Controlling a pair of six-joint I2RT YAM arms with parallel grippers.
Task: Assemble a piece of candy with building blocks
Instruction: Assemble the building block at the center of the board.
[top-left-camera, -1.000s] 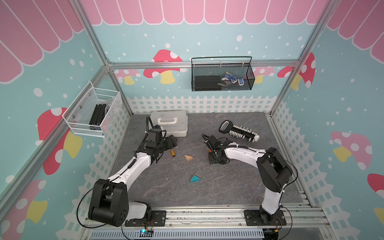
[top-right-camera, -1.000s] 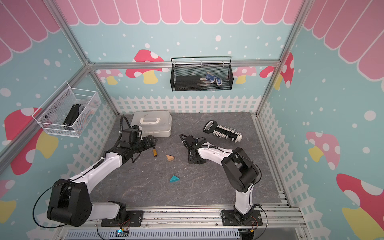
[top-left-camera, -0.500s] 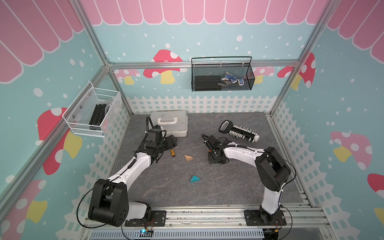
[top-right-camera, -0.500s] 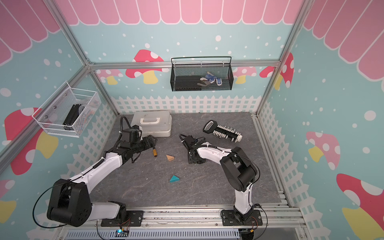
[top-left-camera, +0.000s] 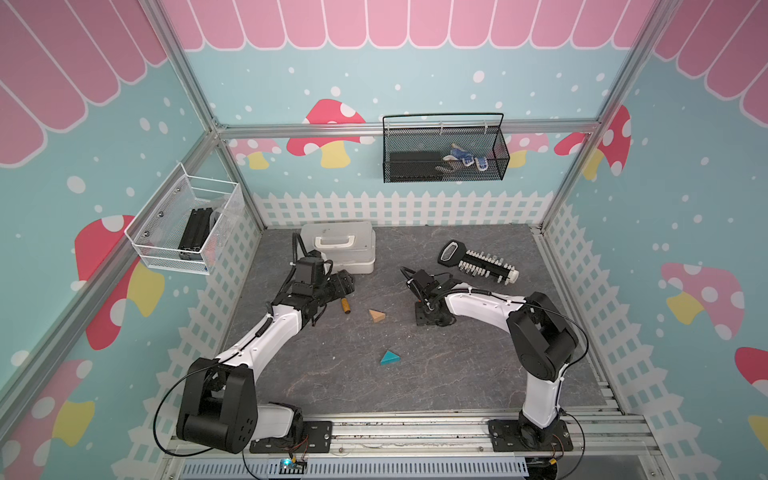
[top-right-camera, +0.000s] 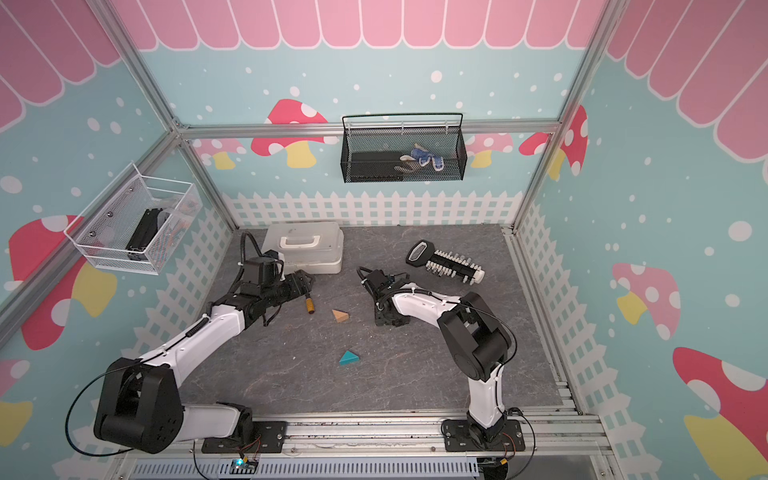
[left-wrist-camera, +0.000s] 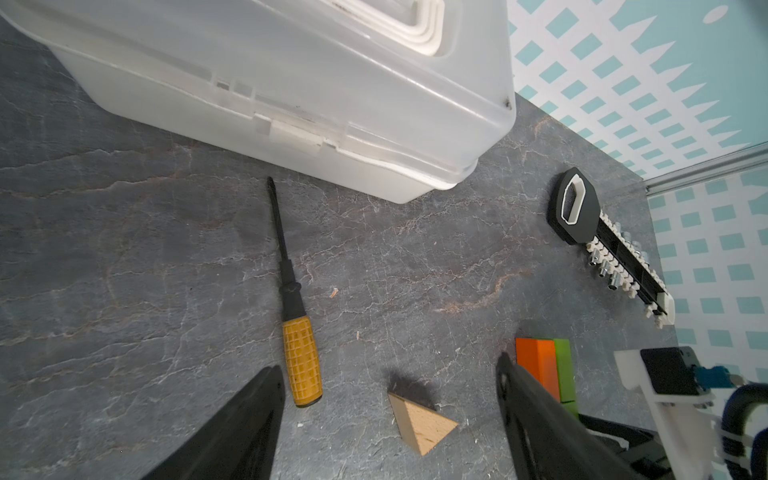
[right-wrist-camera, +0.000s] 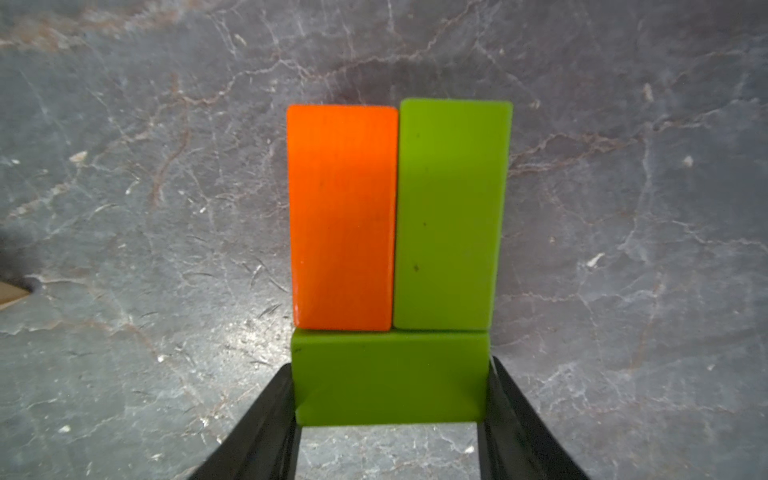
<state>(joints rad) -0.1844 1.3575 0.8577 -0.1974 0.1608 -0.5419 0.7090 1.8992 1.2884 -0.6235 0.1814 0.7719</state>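
In the right wrist view an orange cuboid (right-wrist-camera: 343, 218) and a lime-green cuboid (right-wrist-camera: 451, 214) lie side by side on the grey floor. A second lime-green cuboid (right-wrist-camera: 388, 378) lies crosswise against their near ends. My right gripper (right-wrist-camera: 390, 374) is shut on that crosswise block, one finger at each end. In both top views a tan triangle (top-left-camera: 376, 315) lies left of the right gripper (top-left-camera: 432, 320), and a teal triangle (top-left-camera: 390, 358) lies nearer the front. My left gripper (left-wrist-camera: 390, 365) hangs open above a screwdriver, holding nothing.
A yellow-handled screwdriver (left-wrist-camera: 301, 361) lies beside the left gripper's finger. A white plastic box (top-left-camera: 340, 249) stands at the back left, and a black-and-white bit holder (top-left-camera: 478, 262) lies at the back right. A wire basket hangs on the back wall and another on the left wall.
The right arm's elbow has shifted very slightly. The left arm, the triangles and the screwdriver have not moved.
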